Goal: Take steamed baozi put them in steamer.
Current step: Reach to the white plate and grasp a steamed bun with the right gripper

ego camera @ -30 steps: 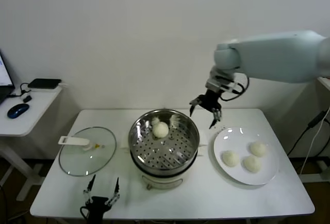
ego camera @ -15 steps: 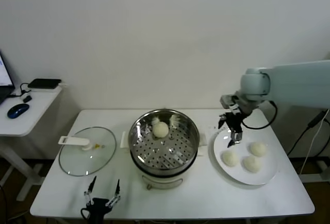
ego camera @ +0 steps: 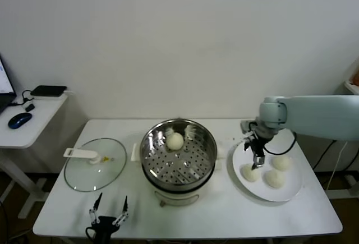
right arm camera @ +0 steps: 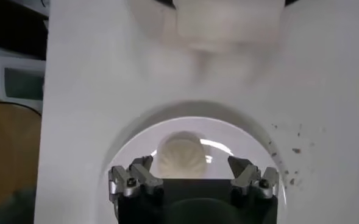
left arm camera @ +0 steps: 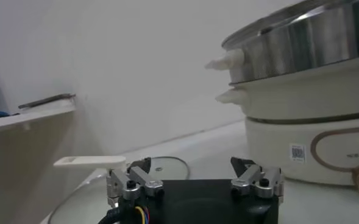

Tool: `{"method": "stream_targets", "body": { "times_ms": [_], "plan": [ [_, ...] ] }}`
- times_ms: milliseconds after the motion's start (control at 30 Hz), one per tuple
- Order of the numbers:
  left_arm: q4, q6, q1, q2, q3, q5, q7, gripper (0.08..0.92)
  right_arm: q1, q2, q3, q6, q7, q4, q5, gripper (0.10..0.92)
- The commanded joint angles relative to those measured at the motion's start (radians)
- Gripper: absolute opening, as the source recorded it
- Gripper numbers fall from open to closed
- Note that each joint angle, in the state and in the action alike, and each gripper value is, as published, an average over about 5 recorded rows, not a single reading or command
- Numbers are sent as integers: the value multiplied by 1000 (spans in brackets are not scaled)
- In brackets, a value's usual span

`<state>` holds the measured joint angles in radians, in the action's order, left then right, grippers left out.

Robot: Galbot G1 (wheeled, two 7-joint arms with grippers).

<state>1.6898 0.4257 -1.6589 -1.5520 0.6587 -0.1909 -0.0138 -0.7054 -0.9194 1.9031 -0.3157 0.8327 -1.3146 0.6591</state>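
The steel steamer stands mid-table with one baozi on its perforated tray. Three baozi lie on the white plate to its right: one at the plate's left, one at its far side, one nearer the front. My right gripper is open just above the left one, which shows between the open jaws in the right wrist view. My left gripper is open and empty at the table's front edge, parked.
A glass lid with a white handle lies left of the steamer. A side desk with a mouse stands at far left. In the left wrist view, the steamer's base is close by.
My right gripper has swung from above the steamer's right rim over to the plate and come down over the left baozi. The left arm has not moved.
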Motion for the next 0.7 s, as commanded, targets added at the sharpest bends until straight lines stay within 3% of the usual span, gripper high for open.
{"method": "stream_targets", "body": {
  "times_ms": [33, 700],
  "plan": [
    [-13, -5, 6, 2, 7, 1, 0, 823, 171, 10, -82, -27, -1, 106, -80, 823],
    [-22, -2, 9, 4, 12, 0, 0, 823, 204, 1, -106, -15, -5, 135, -114, 823]
  ]
}}
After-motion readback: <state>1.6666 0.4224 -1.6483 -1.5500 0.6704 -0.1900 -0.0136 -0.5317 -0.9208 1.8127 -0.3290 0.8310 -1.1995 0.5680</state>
